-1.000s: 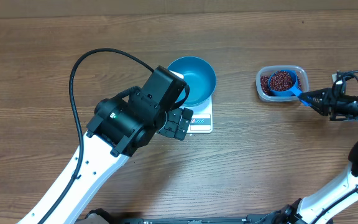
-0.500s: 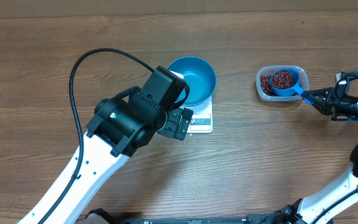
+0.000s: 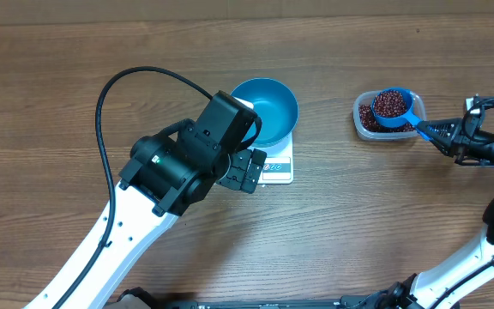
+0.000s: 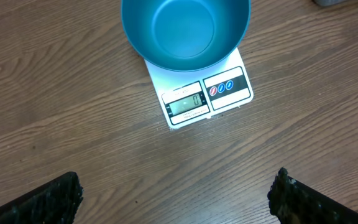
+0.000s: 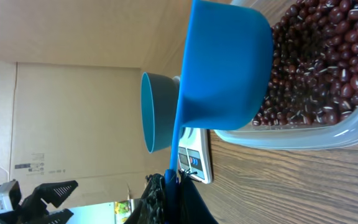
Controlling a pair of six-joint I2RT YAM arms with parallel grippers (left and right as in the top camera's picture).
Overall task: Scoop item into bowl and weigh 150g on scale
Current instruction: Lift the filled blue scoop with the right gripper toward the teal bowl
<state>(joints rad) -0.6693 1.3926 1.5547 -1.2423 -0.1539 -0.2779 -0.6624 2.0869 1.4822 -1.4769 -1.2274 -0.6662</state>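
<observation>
The teal-blue bowl (image 3: 265, 110) (image 4: 185, 31) (image 5: 155, 112) stands empty on the white scale (image 3: 277, 165) (image 4: 207, 94) (image 5: 195, 160) at the table's middle. Dark red-brown beans (image 3: 369, 115) (image 5: 319, 68) fill a clear plastic tub (image 3: 364, 128) (image 5: 303, 135) at the right. A bright-blue scoop (image 3: 392, 109) (image 5: 225, 68), heaped with beans, hangs over the tub. My right gripper (image 3: 436, 133) (image 5: 173, 186) is shut on the scoop's handle. My left gripper (image 3: 245, 170) (image 4: 174, 198) is open and holds nothing, hovering just in front of the scale.
The left arm's black body (image 3: 183, 159) lies left of the bowl. A cardboard wall (image 5: 73, 93) stands behind the table. Bare wood surrounds the scale and the tub.
The right gripper has lifted the bean-filled scoop up out of the tub and shifted slightly toward the back. The left arm has not moved.
</observation>
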